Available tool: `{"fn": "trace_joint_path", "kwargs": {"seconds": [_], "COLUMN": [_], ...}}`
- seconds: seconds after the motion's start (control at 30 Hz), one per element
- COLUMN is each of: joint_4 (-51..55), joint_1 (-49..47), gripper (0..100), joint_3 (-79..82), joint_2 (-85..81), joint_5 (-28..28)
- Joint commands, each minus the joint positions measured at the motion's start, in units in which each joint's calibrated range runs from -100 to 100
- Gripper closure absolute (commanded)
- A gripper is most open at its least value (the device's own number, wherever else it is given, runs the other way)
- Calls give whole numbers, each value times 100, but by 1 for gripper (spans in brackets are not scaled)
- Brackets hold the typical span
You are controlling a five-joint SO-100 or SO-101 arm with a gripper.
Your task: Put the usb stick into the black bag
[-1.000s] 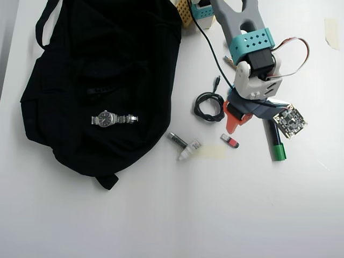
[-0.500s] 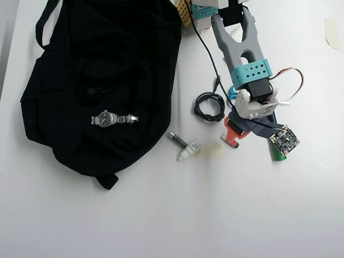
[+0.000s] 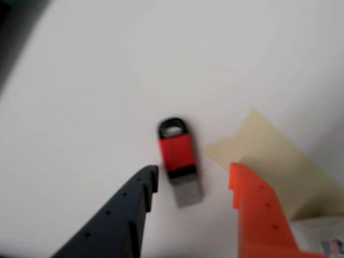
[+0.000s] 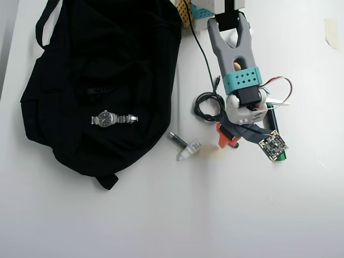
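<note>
No text, brand or number can be read anywhere; a white piece (image 3: pixel 325 239) at the lower right corner of the wrist view bears blue marks, too blurred to make out.

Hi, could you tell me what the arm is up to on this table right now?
The gripper is open and lowered around the usb stick, one finger on each side, nothing gripped yet. The stick lies flat on the white table beside a piece of tape. The black bag lies to the left in the overhead view, with a wristwatch on top.
</note>
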Motion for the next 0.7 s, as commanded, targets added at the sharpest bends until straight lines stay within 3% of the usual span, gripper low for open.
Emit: {"fn": "trace_joint_path", "kwargs": {"seconds": [0.0,0.67], "joint_4": [-115,-63], "joint_1": [61,-66], "gripper": [82,84], "joint_3": [-277,-196], "joint_2": [-48,276], "joint_5": [95,42]}}
